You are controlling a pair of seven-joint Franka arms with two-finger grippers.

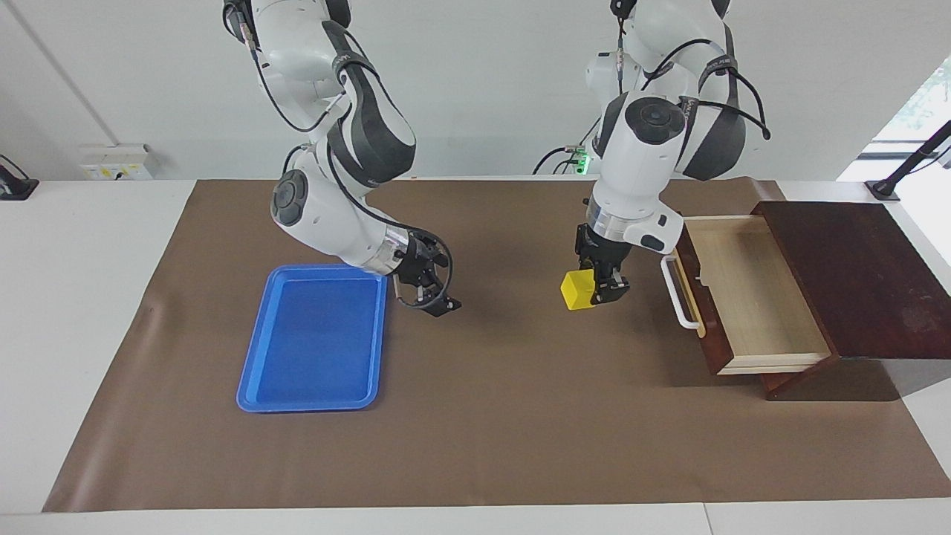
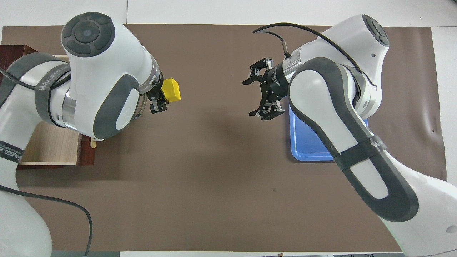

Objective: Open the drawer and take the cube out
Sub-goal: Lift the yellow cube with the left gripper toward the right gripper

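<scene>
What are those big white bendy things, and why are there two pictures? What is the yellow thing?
The big white things are two robot arms. Each ends in a gripper, a hand with two fingers. Both pictures show the same moment: one camera looks at the robots from across the table, the other looks down from above them.

The left gripper is pinching a small yellow cube and holding it up over the brown mat. Next to it is a dark wooden drawer, pulled open, with a white handle. No other thing shows in the part of it we can see.

The right gripper has its fingers spread open and holds nothing. It hangs beside a flat blue tray, which looks empty too.
</scene>
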